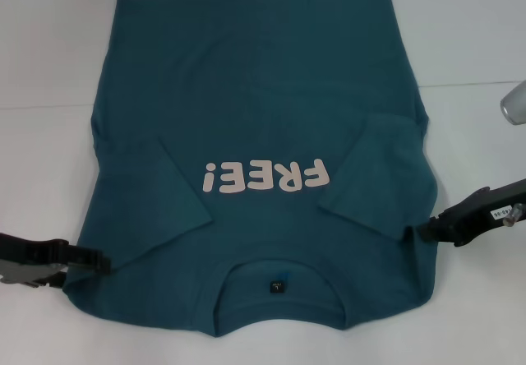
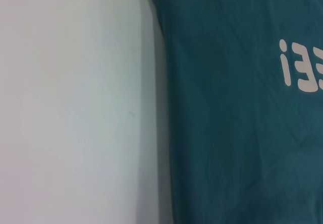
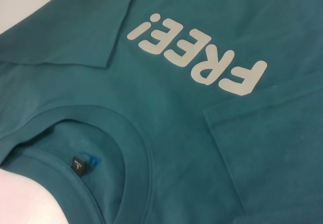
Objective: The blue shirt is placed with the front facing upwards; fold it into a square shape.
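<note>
blue shirt (image 1: 263, 118) sleeves folded in | left gripper (image 1: 97, 261), right gripper (image 1: 417, 208) jaws unclear

blue shirt (image 1: 263, 118) flat on white table (image 1: 49, 53), front up, sleeves folded inward | left gripper (image 1: 97, 261) at near-left edge | right gripper (image 1: 419, 210) at right edge

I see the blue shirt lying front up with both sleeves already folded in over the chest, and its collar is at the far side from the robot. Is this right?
One detail is wrong. The head view shows the collar of the blue shirt at the near side, closest to the robot, not the far side. The rest holds: the front faces up and both sleeves are folded in over the chest.
</note>
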`<action>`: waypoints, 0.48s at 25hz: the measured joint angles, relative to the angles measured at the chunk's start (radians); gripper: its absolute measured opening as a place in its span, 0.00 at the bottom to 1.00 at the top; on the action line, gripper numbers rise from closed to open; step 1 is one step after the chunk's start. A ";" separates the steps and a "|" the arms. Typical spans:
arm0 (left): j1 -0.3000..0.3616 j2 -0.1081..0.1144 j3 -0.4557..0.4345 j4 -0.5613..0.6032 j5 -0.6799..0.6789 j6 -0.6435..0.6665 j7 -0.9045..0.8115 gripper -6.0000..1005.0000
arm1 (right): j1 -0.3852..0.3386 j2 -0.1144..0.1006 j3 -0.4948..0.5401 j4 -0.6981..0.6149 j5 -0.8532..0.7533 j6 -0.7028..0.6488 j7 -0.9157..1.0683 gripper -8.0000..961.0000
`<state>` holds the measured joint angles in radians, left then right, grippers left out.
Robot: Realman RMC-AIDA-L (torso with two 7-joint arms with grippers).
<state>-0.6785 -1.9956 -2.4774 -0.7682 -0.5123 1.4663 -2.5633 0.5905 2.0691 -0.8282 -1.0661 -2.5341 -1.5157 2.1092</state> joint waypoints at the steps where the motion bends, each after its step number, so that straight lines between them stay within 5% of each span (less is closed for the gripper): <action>1: -0.001 0.000 0.000 0.000 0.000 0.001 0.000 0.88 | 0.000 0.000 0.000 0.000 0.000 0.000 0.000 0.05; 12: -0.001 0.000 0.000 0.000 0.000 0.003 0.000 0.87 | 0.000 -0.001 0.000 0.000 0.000 0.000 0.001 0.05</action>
<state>-0.6796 -1.9956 -2.4774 -0.7686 -0.5123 1.4695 -2.5633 0.5905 2.0681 -0.8283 -1.0661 -2.5341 -1.5161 2.1102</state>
